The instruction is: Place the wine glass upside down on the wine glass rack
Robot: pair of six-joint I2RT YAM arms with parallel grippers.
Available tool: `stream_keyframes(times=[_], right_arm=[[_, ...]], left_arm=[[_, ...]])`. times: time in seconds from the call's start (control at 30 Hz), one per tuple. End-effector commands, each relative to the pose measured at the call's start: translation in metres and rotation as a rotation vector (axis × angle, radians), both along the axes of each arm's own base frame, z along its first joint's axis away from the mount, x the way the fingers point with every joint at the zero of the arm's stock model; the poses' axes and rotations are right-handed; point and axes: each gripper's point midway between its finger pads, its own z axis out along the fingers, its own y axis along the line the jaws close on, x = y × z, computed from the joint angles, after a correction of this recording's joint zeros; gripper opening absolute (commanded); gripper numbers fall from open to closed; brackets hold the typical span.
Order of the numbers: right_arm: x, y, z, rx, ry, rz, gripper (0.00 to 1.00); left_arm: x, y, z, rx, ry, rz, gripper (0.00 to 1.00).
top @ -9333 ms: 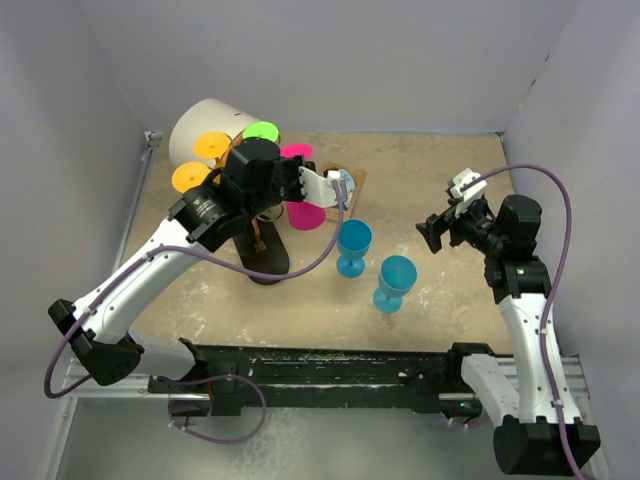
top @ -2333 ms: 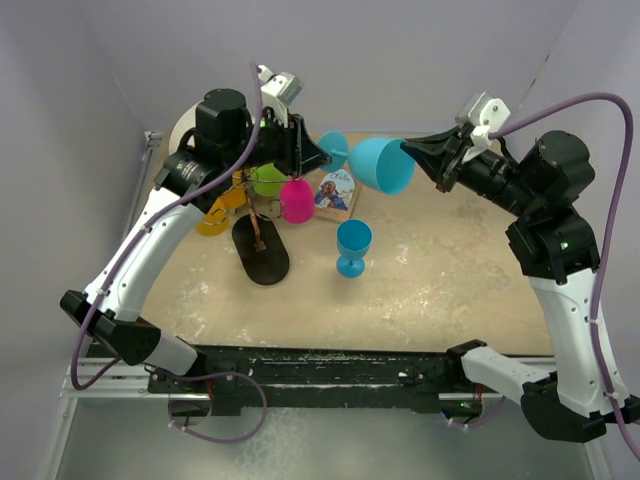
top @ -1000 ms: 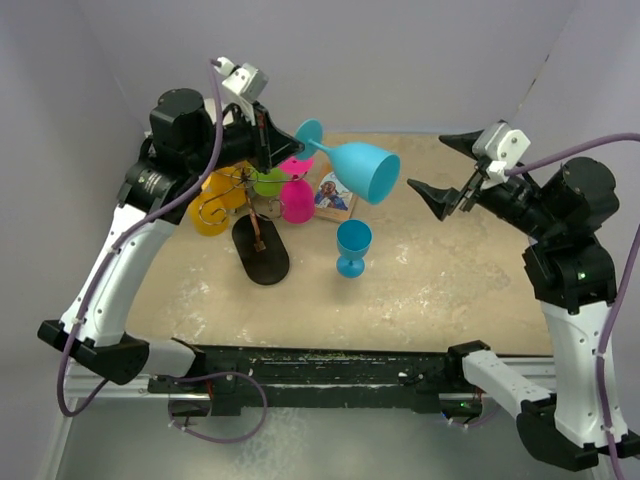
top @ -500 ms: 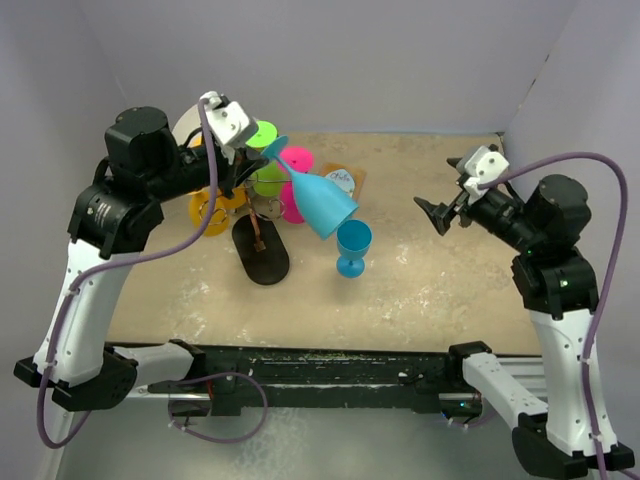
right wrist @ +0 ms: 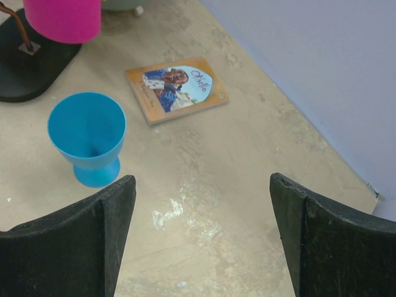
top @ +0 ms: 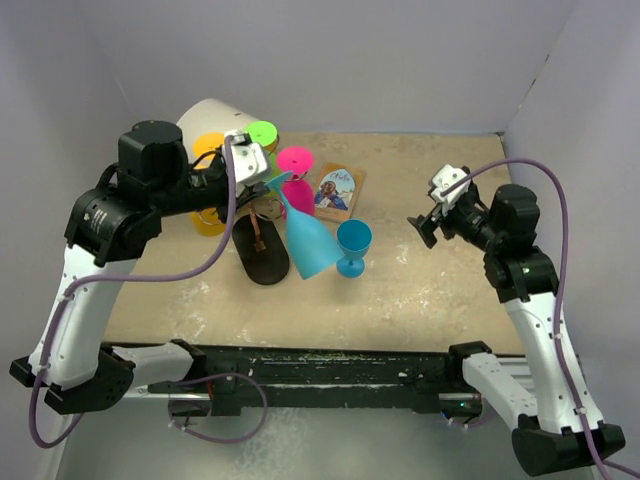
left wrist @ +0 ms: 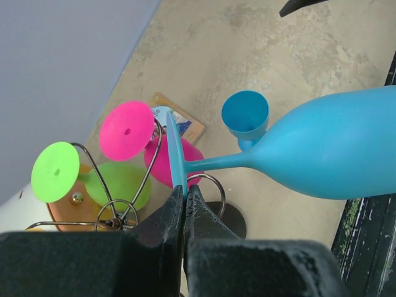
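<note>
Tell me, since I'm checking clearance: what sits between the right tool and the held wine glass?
A short blue cup stands upright between them, clearest in the top view.

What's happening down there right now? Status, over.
Left tool shut on blue wine glass by its foot, bowl tilted down beside rack. Right tool open, empty. Pink glass, small blue cup close by.

Bright, even, diffuse light throughout; shadows soft and faint, focus mostly sharp.
</note>
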Motion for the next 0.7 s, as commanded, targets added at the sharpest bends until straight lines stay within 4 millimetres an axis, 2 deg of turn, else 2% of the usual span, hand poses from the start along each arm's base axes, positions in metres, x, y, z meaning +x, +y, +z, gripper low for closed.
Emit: stream_keyframes(times=[0.0, 0.03, 0.13, 0.37, 0.47, 0.67], right_arm=[[0.006, -0.006, 0.012, 0.031, -0.099, -0.042, 0.91], [0.007, -0.006, -0.003, 0.033, -0.069, -0.045, 0.91], [0.011, -0.011, -0.016, 0.032, -0.053, -0.060, 0.91], [0.012, -0.010, -0.028, 0.027, -0.018, -0.057, 0.91], [0.012, -0.011, -0.031, 0.025, -0.010, -0.058, 0.91], [0.010, -0.011, -0.032, 0.030, -0.003, -0.049, 0.91]], left_arm=[[-0.015, 0.008, 0.006, 0.060, -0.088, -0.045, 0.00], [-0.016, 0.012, 0.003, 0.081, -0.099, -0.046, 0.00], [-0.015, 0.029, -0.005, 0.164, -0.154, -0.012, 0.00], [-0.012, 0.075, -0.026, 0.383, -0.229, 0.090, 0.00], [-0.014, 0.085, -0.029, 0.440, -0.259, 0.092, 0.00], [-0.007, 0.089, -0.032, 0.468, -0.279, 0.110, 0.00]])
